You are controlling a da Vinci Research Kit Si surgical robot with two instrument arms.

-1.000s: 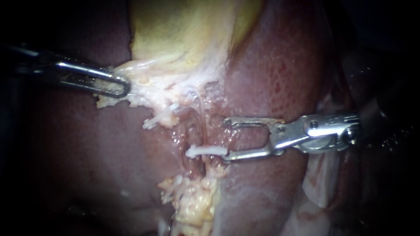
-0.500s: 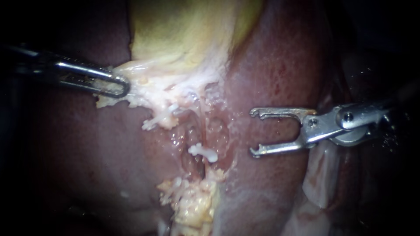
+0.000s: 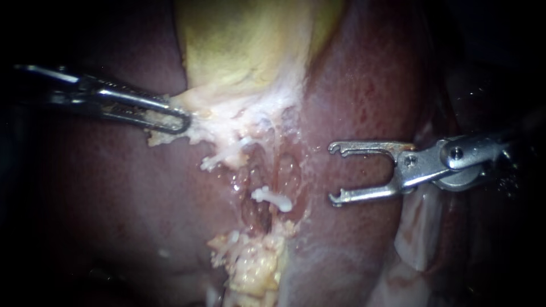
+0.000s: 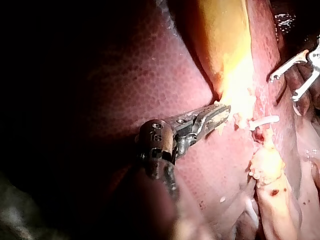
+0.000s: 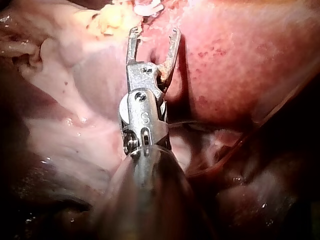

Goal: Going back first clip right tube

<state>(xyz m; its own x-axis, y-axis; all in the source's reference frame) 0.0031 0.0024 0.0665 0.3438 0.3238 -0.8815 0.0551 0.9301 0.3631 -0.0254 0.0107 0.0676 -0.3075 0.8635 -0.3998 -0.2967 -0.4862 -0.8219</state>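
Note:
A white clip lies across a thin tube in the raw groove below the gallbladder; which tube it is does not show. My right instrument stands to the right of the clip, apart from it. Its jaws are wide open and hold nothing. My left instrument is shut on the pale edge tissue of the gallbladder at upper left. In the left wrist view its jaws grip that pale edge, with the clip just beyond. In the right wrist view the open jaws point at the clip.
Dark red liver flanks the groove on both sides. A lump of yellow fat lies below the clip. Pale loose tissue hangs under the right instrument's shaft.
My right instrument let go of the clip and drew back to the right with open jaws. My left instrument has since shifted right and slightly down, taking the gallbladder edge along.

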